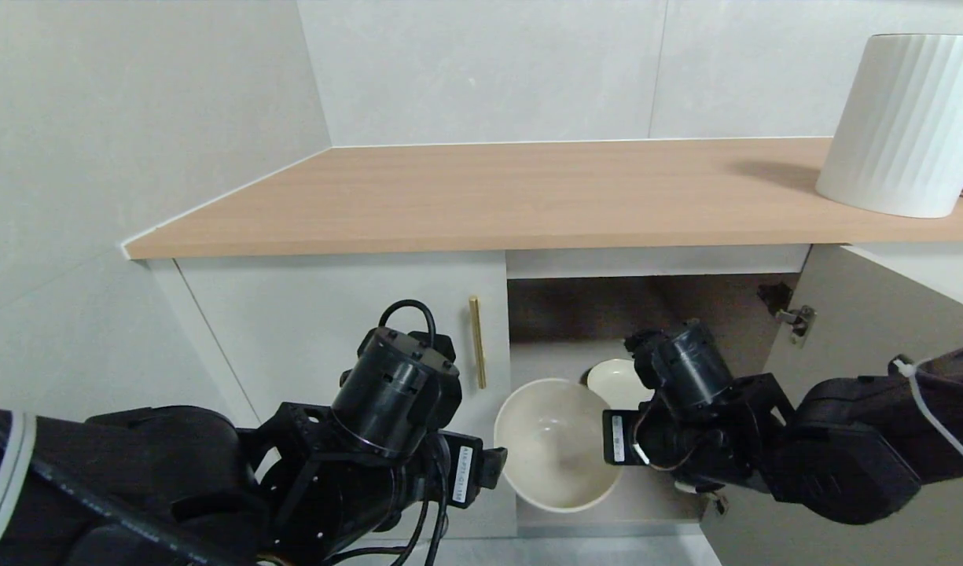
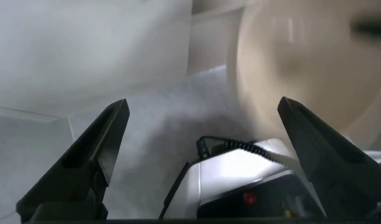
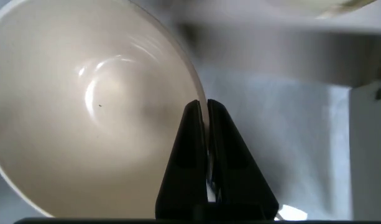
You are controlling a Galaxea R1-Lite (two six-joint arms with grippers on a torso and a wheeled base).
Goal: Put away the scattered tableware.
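Observation:
A cream bowl [image 1: 556, 444] hangs in front of the open lower cabinet [image 1: 646, 314], tilted toward me. My right gripper [image 3: 207, 124] is shut on the bowl [image 3: 91, 106], pinching its rim between both fingers. A second cream dish [image 1: 613, 380] rests inside the cabinet on its shelf, just behind the held bowl. My left gripper [image 2: 202, 137] is open with nothing between its fingers, low in front of the closed left door; the bowl [image 2: 302, 68] shows blurred beyond it.
The cabinet's right door [image 1: 858, 314] stands swung open. The left door [image 1: 339, 314] is closed, with a brass handle [image 1: 477, 340]. On the wooden countertop [image 1: 489, 196] above stands a white ribbed container [image 1: 909, 118] at the far right.

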